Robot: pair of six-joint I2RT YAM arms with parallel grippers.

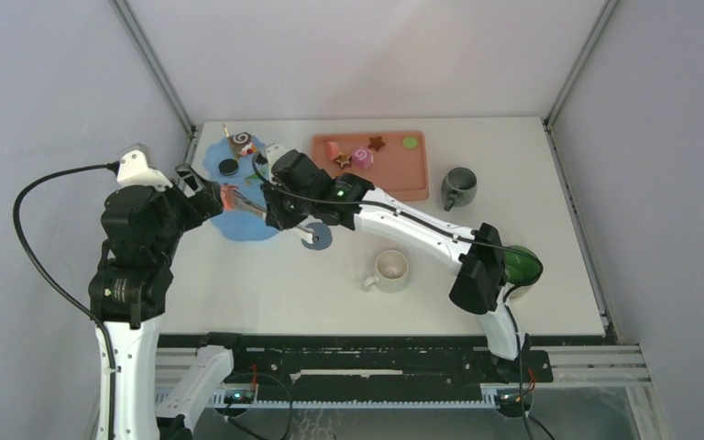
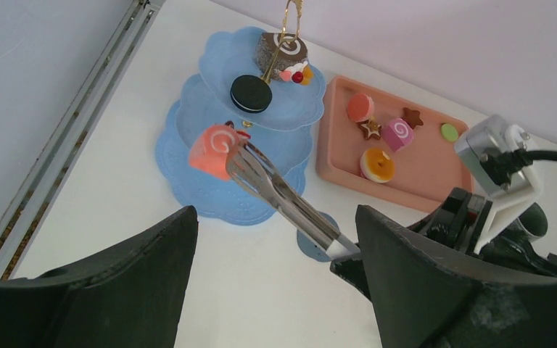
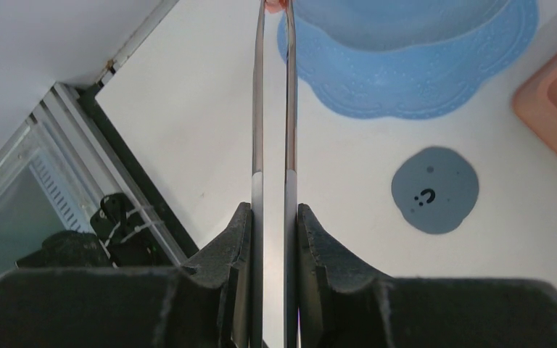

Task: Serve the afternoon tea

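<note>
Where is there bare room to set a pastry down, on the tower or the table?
Free: the tower's bottom tier, bare along its left rim; the tabletop between the left arm and the cream mug. Crowded: the top tier, holding a chocolate roll and a black cookie.

Left gripper wide, right gripper tight

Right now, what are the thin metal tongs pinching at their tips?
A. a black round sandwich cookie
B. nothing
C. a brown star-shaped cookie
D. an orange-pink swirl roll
D: in the left wrist view the thin metal tongs, gripped by the right end effector, clamp the orange-pink swirl roll over the blue tiered dessert tower.
</note>
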